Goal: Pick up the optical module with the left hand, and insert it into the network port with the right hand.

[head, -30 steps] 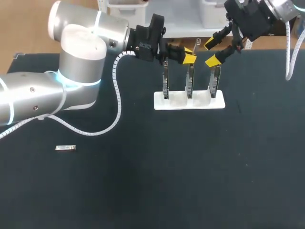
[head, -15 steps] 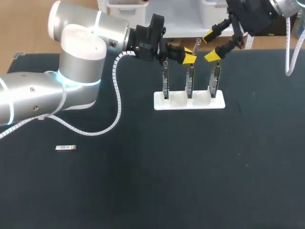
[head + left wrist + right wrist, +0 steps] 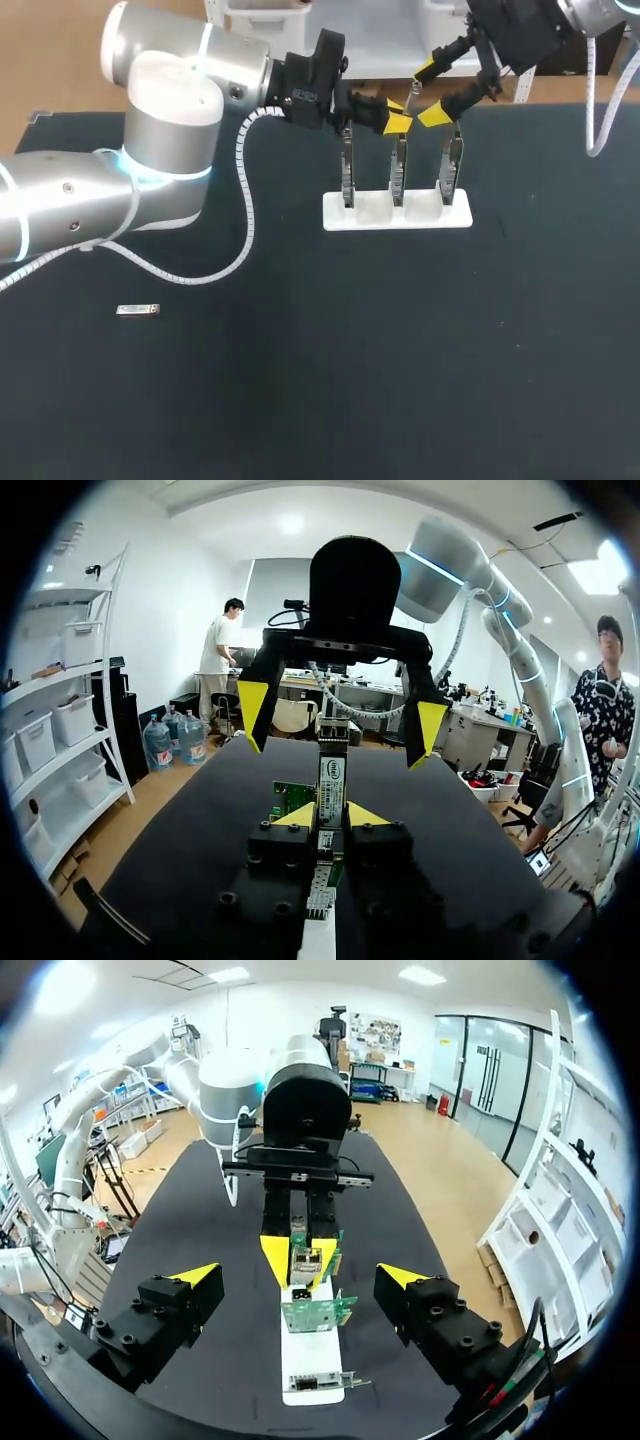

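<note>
Our left hand [image 3: 396, 114] is closed on the optical module [image 3: 331, 777], pinching it from both sides with its yellow tips. It holds the module up in the air, just above the middle board [image 3: 398, 168]. The long end of the module sticks out in front of the tips. We think it is held out like this so that another hand can take it — the job says the right hand must do the pushing in.

Our right hand [image 3: 429, 93] is wide open and holds nothing. It faces the left hand from close by, with its tips spread apart and not touching the module. To us it looks ready to close on it.

Three boards stand upright side by side in a white stand [image 3: 385, 218], like toast in a rack. We guess they stand up so the network port is easy to reach from above. The port itself is too small for us to see well.

The counter [image 3: 400, 360] is flat and black all over. A small silver piece [image 3: 137, 310] lies alone on it, well apart from the stand.
</note>
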`<action>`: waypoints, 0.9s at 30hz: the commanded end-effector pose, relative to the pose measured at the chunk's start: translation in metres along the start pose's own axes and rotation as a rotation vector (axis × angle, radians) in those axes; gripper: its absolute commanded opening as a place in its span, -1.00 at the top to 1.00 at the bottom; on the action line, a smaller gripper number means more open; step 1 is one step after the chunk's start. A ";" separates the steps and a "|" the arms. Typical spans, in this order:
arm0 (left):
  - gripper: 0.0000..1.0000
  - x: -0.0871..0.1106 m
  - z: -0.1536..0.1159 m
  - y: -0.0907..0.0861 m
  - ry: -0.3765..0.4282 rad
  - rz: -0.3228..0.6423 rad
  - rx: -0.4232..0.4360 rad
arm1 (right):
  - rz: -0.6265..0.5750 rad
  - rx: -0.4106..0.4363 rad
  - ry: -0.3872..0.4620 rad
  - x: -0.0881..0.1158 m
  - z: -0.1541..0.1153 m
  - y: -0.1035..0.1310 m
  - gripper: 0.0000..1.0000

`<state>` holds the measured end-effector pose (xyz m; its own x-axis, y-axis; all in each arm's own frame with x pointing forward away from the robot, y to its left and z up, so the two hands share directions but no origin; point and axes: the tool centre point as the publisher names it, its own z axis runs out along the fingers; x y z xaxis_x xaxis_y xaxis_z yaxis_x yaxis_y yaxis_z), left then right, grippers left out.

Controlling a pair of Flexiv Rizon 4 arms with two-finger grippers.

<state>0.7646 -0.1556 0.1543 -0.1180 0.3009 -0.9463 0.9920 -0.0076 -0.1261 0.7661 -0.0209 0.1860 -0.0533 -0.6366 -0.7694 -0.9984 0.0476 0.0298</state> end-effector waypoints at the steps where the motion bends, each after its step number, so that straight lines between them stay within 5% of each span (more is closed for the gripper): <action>1: 1.00 -0.001 0.000 0.001 0.003 -0.001 0.001 | 0.003 -0.012 -0.019 -0.003 0.001 -0.006 -1.00; 27: 1.00 -0.001 0.000 0.001 0.003 -0.001 0.001 | -0.012 -0.028 -0.059 -0.014 0.006 -0.003 -1.00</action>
<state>0.7646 -0.1556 0.1543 -0.1180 0.3009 -0.9463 0.9920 -0.0076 -0.1261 0.7674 -0.0080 0.1937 -0.0425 -0.5923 -0.8046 -0.9991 0.0224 0.0363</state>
